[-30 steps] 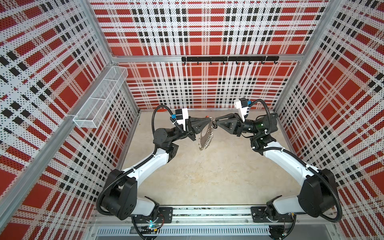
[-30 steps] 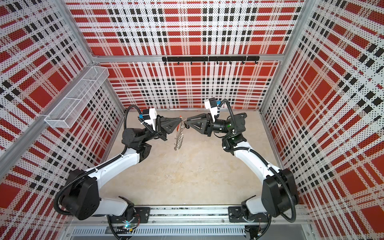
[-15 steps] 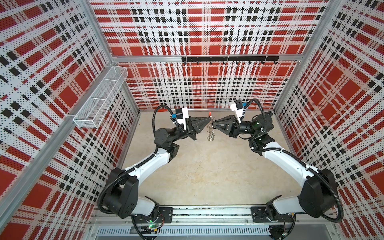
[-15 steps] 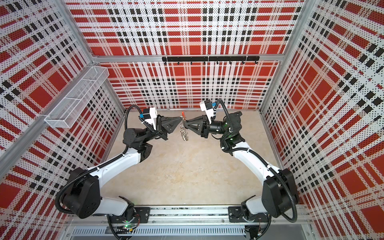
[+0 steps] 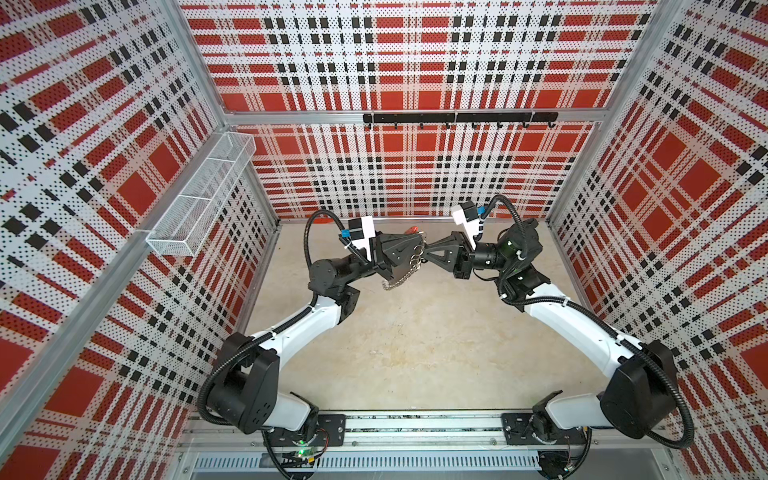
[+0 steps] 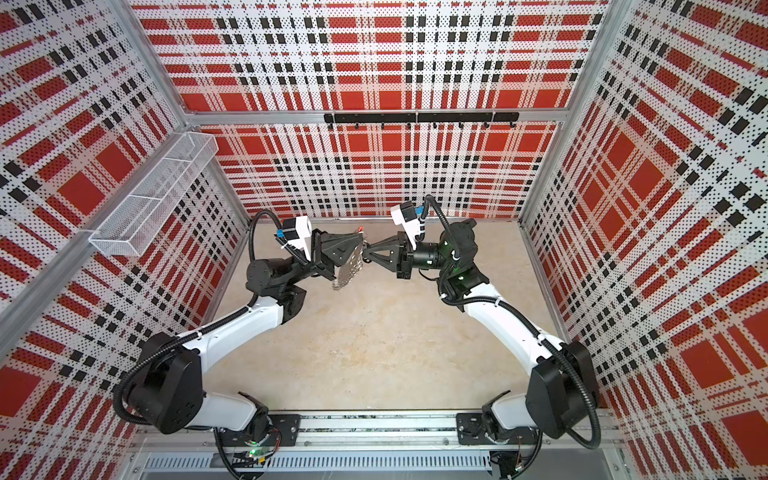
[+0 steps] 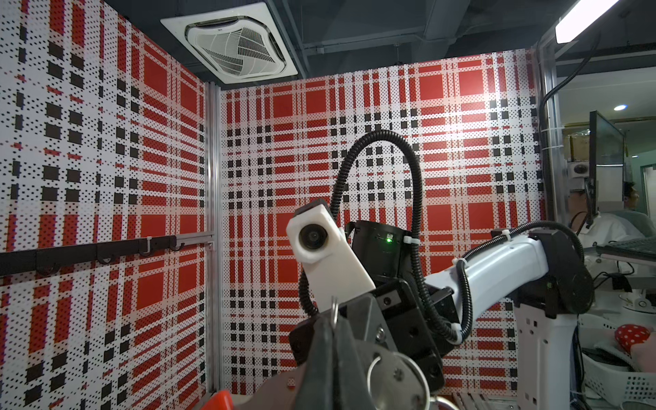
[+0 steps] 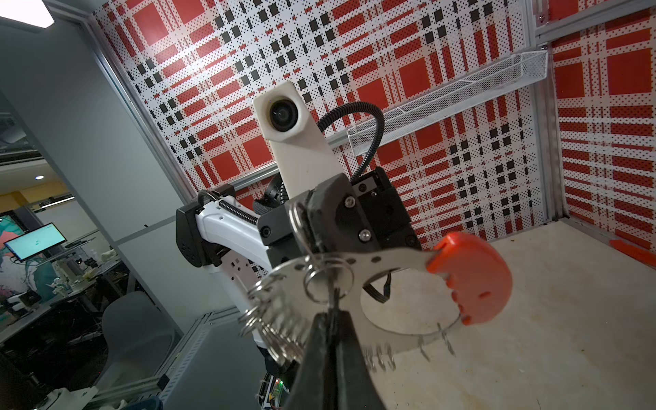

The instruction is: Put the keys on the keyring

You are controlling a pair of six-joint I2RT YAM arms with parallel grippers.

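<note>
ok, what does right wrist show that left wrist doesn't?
Right wrist only: the keyring in full curve, the left gripper shut on its band, the right gripper pinching a split ring, and the wire basket. Left wrist only: the hook rail and ceiling vent. Both: part of the keyring, its red end, plaid walls. No key shows in either.

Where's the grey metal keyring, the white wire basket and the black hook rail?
Grey metal keyring (image 8: 387, 258), right wrist view, flat band.
White wire basket (image 5: 195, 203), in a top view, mesh side.
Black hook rail (image 5: 457, 117), in a top view, middle.
</note>
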